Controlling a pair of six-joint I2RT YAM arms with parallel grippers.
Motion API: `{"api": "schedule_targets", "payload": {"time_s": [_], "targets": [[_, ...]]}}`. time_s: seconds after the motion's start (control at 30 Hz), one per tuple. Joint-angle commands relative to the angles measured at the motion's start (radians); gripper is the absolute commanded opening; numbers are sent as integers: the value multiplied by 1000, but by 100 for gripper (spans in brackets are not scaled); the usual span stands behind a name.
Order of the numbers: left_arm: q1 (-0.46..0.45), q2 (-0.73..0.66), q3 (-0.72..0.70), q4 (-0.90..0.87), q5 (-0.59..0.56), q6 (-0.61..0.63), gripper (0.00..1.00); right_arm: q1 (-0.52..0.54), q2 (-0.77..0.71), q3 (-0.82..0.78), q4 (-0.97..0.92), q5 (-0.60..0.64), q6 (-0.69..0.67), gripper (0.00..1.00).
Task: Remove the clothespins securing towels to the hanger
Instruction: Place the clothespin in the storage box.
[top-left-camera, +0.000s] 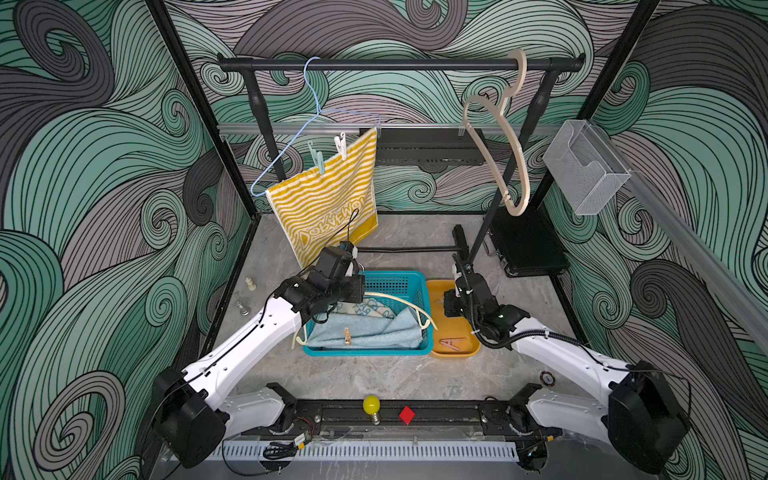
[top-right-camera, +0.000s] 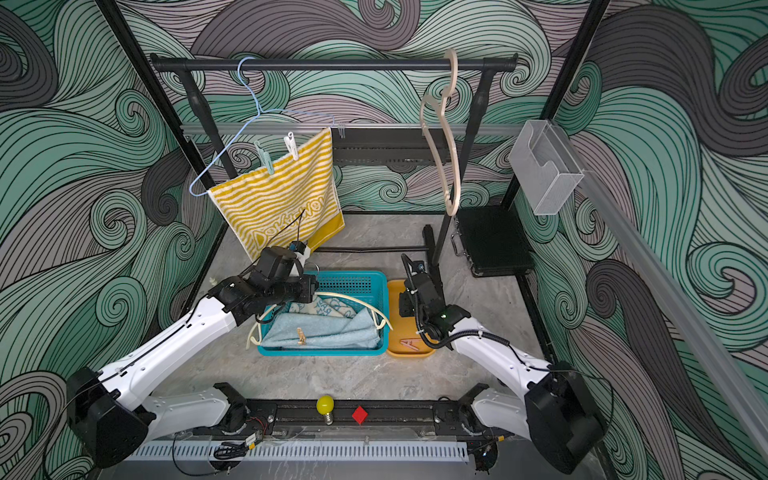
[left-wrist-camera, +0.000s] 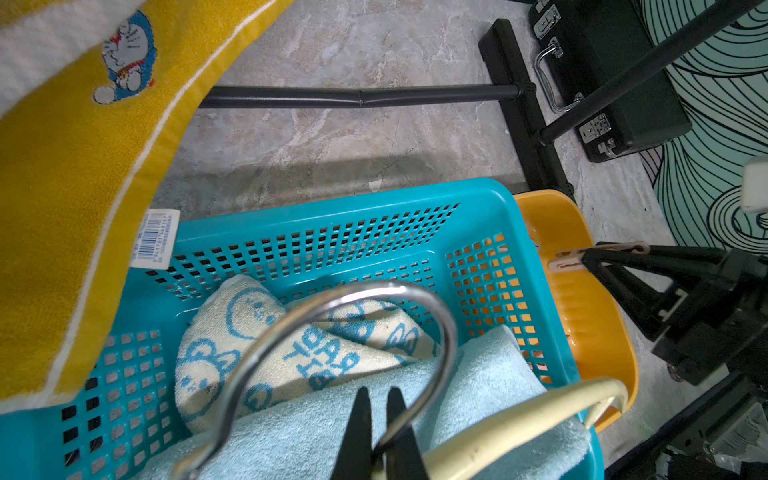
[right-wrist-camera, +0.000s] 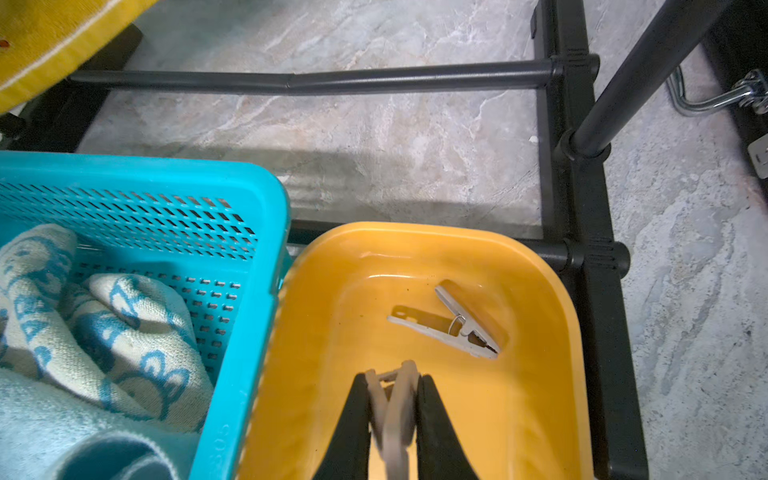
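Moving room: we find bare marbled floor at lower centre in both top views, between the basket's front wall and the arm bases; behind the basket the rack's base bar crosses the floor.
Edges: the teal basket and the orange tray sit just beside each other at centre frame; the lower corner of the yellow striped towel hangs close behind the left wrist.
Left gripper: fingers closed tight on the chrome hook of the cream hanger, which lies across the basket.
Right gripper: pinched narrow on a pale pink clothespin, above the tray.
Clothespins: a mint pin and a white pin clip the yellow striped towel to the blue wire hanger at upper centre. An orange pin lies on the light-blue towel in the basket. A pink pin and a grey-white pin lie in the tray.
Hidden: in the top views we cannot see either gripper's tips behind the wrists. The held clothespin is blurred, and the bunny towel is half buried under the light-blue towel.
Textures: looped terry towels, perforated basket walls, glossy tray, thin wire hanger, flat wooden hanger on the black rail.
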Motion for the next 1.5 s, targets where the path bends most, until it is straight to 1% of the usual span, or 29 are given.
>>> {"api": "schedule_targets", "payload": {"time_s": [0.0, 0.1, 0.3, 0.37, 0.43, 0.5, 0.73, 0.8, 0.93, 1.07, 1.17, 1.43, 1.47], "targets": [[-3, -10, 33, 0, -17, -1, 0, -4, 39, 18, 28, -19, 41, 0], [-3, -8, 32, 0, -19, 1, 0, -4, 82, 36, 30, -35, 57, 0], [-4, -4, 33, -1, -24, 5, 0, -4, 134, 54, 64, -78, 77, 5], [-5, -4, 33, -2, -24, 5, 0, -3, 141, 59, 72, -85, 84, 8], [-4, -4, 33, -3, -26, 7, 0, -2, 144, 56, 93, -103, 87, 15], [-4, -3, 33, -3, -25, 6, 0, -4, 150, 56, 106, -114, 92, 18], [-4, -7, 31, -6, -28, 5, 0, -3, 159, 61, 109, -125, 93, 21], [-3, -9, 31, -6, -27, 3, 0, -4, 153, 53, 121, -134, 93, 28], [-4, -8, 31, -5, -27, -2, 0, -4, 128, 34, 145, -140, 96, 36], [-4, -10, 32, -3, -24, -4, 0, -5, 91, 15, 162, -143, 88, 47], [-4, -9, 31, 1, -21, -4, 0, -4, 58, 0, 175, -141, 78, 54], [-3, -12, 36, 3, -13, -11, 0, -5, -56, -21, 150, -100, 41, 56], [-3, -12, 37, 4, -12, -10, 0, -5, -73, -22, 138, -90, 35, 58]]}}
